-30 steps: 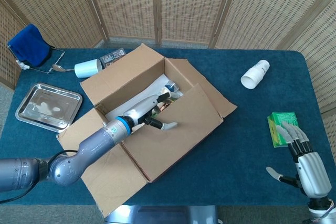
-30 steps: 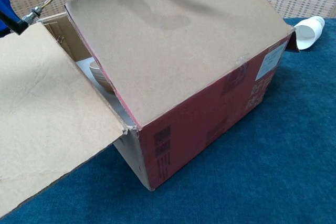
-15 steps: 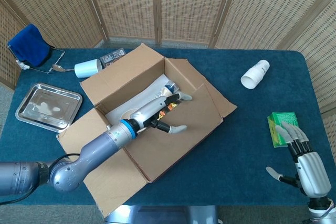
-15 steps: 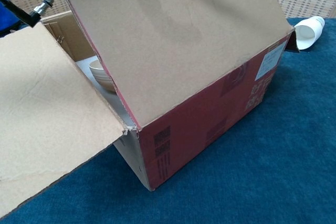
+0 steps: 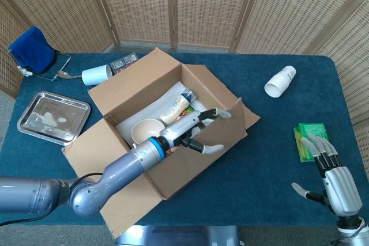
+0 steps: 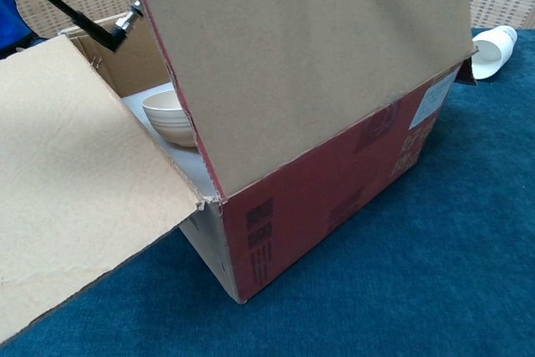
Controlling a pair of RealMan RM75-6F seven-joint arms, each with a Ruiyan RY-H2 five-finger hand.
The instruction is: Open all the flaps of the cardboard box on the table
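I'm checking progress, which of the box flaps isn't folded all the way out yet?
The front flap, which the left hand is pushing; it stands roughly upright while the others splay outward.

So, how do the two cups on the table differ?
The left cup lies just behind the cardboard box, near a spoon; the right cup lies apart on open cloth. The left cup's open end points left, the right cup's down-left. The left cup is light blue, the right one white; both are on their sides.
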